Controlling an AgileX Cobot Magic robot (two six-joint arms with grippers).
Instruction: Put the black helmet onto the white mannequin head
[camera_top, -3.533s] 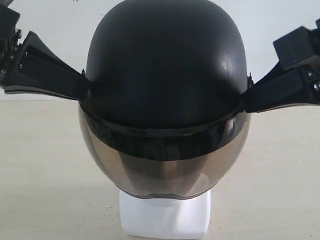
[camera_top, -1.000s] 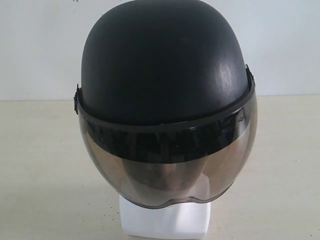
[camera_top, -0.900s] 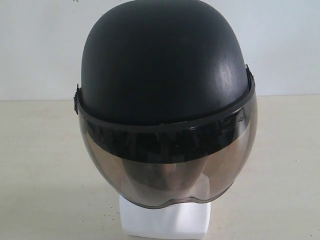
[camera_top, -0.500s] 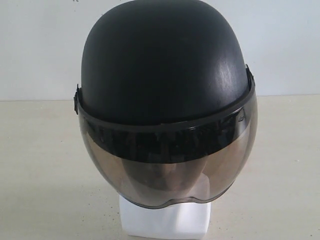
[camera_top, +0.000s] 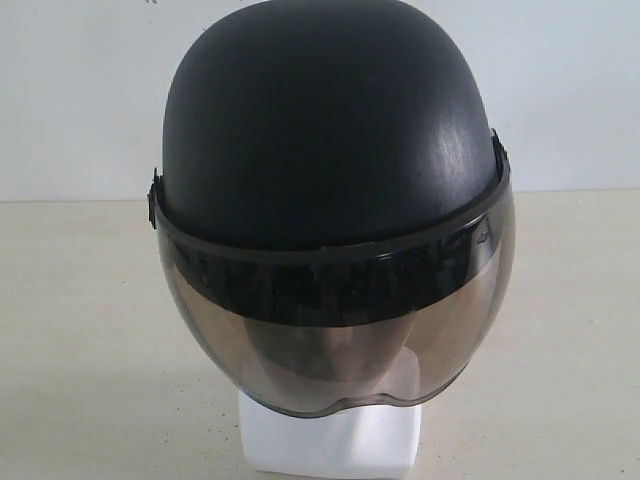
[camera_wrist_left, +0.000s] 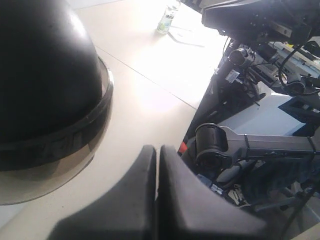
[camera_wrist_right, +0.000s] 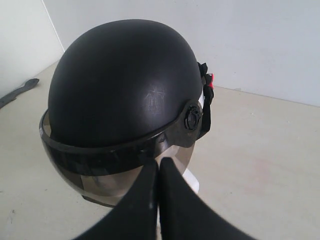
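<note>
K: Both arms have backed off the helmet's sides since 3.5 s ago. Black helmet (camera_top: 330, 130) now sits slightly askew.
M: Count?
K: One helmet, one white mannequin head (camera_top: 330, 442). The head is inside the helmet, face dim behind the visor, neck base showing below. Left jaws clenched, empty. Right jaws clenched, empty. Neither touches the helmet. Surface (camera_top: 80, 330) is bare right around the helmet.

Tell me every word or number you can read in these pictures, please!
Nothing here can be read.
black helmet: no words; a tiny mark at the edge of its visor is too small to read.
bottle, far off in the left wrist view: label too blurred to read.
</note>
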